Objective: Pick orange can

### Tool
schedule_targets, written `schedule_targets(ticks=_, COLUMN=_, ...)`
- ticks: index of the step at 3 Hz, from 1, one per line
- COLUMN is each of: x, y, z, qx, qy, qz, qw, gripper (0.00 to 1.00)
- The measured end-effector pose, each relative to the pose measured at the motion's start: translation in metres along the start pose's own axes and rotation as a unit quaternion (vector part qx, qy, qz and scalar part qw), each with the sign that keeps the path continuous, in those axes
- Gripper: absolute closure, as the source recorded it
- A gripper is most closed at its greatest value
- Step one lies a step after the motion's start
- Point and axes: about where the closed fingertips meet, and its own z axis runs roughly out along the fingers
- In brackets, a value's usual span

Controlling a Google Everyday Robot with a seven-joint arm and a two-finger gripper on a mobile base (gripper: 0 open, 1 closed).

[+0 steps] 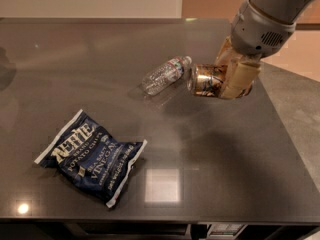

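Note:
The orange can (206, 80) is a small orange-gold can with dark markings and a silver end. It lies on its side in my gripper (231, 74), held in the air above the right part of the dark table (210, 154). The tan fingers (238, 79) are shut around the can's right half. The grey arm reaches in from the top right. The can's silver end points left, close to the cap of the clear plastic water bottle (164, 75).
The water bottle lies on its side at the table's middle back. A dark blue Kettle chips bag (91, 155) lies front left. The table's right edge runs just right of the gripper.

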Motion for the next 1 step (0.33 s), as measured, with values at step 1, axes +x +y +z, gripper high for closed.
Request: schedule_targets(ticks=1, x=-0.0030, y=-0.0052, z=-0.0004, qx=0.011, qy=-0.004, qz=-0.001, qw=0.9999, gripper=1.00)
